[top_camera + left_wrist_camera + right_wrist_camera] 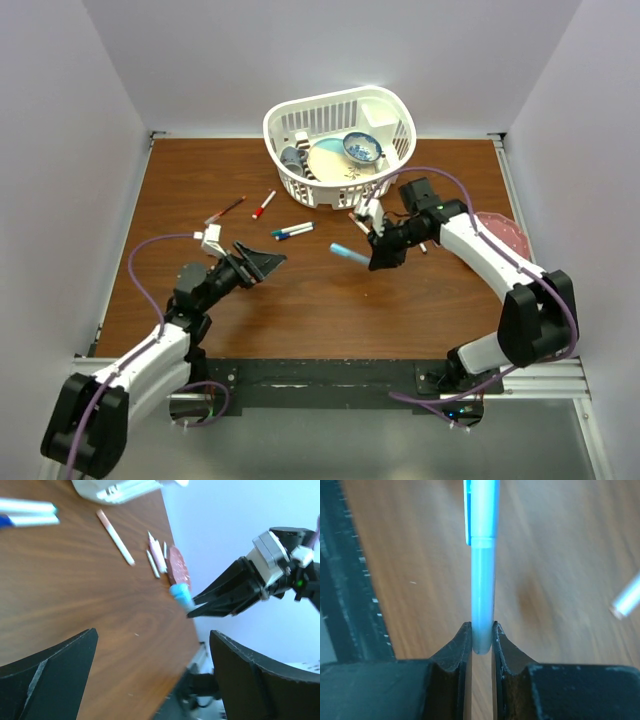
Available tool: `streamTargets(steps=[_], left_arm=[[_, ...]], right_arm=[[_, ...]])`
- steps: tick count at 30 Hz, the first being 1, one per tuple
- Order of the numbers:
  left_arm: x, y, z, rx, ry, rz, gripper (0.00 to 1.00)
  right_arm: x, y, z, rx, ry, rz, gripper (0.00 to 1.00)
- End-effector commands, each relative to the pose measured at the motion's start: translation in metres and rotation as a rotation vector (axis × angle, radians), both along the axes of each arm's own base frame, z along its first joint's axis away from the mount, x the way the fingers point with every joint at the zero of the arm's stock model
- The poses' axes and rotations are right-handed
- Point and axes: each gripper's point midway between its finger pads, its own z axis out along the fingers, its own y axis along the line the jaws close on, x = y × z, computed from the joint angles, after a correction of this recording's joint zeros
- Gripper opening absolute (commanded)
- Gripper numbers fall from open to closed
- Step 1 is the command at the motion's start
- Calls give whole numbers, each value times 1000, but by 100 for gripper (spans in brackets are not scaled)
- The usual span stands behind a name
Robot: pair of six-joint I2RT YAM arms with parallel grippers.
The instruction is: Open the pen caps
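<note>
From above, we see the right pincer [373, 256] clenched on a light-blue pen [352, 254]. Its blue cap [337, 249] juts toward the left pincer [268, 266], which is spread and holds nothing. In the left wrist view, the cap lies ahead of those parted fingers [55, 670]. In the right wrist view, the barrel end is pinched, with the cap on straight ahead.
</note>
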Motion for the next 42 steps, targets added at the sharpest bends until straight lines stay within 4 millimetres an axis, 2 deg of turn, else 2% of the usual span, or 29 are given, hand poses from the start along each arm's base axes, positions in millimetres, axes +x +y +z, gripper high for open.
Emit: streamTargets(steps=[1, 2, 3, 4, 5, 6, 7, 8, 13, 14, 15, 21, 22, 25, 28, 30, 34, 37, 41, 42], left_arm=[[25, -23, 33, -111, 160, 115, 100], [28, -26, 29, -117, 231, 137, 100], [31, -35, 32, -108, 271, 139, 100], [32, -32, 14, -60, 349, 189, 100], [30, -38, 12, -51, 386, 193, 100], [34, -43, 14, -36, 405, 201, 100], [34, -41, 5, -1, 438, 234, 100], [32, -48, 3, 11, 457, 228, 99], [36, -63, -13, 137, 558, 268, 94], [38, -70, -7, 139, 553, 262, 92], [39, -72, -15, 159, 569, 268, 91], [45, -93, -17, 142, 582, 267, 72], [45, -95, -18, 140, 590, 270, 63], [45, -102, -20, 138, 600, 264, 50], [44, -106, -25, 141, 611, 260, 47], [46, -107, -26, 138, 609, 263, 42], [48, -109, -29, 133, 616, 269, 38], [51, -110, -28, 123, 601, 271, 25], [53, -106, -27, 127, 576, 286, 18], [58, -108, -20, 103, 547, 289, 17]], right_arm=[[-5, 34, 12, -25, -93, 29, 0], [9, 39, 19, -19, -180, 2, 0], [10, 40, 15, -44, -203, -21, 0], [17, 36, 14, -74, -240, -51, 0], [24, 35, 16, -78, -280, -72, 0], [24, 35, 14, -91, -295, -71, 0], [26, 33, 14, -106, -320, -84, 0], [29, 34, 20, -96, -355, -90, 0], [27, 40, 19, -121, -433, -76, 0], [26, 44, 19, -118, -442, -69, 0], [24, 45, 17, -122, -447, -64, 0], [20, 49, 10, -141, -473, -50, 0], [21, 51, 11, -138, -482, -53, 0], [21, 51, 6, -159, -493, -53, 0], [18, 54, 3, -164, -490, -42, 0], [16, 56, 1, -162, -486, -34, 0], [9, 62, -1, -159, -479, -7, 0], [4, 65, -5, -158, -468, 19, 0], [-7, 72, -5, -132, -444, 65, 0], [-9, 73, -5, -126, -439, 72, 0]])
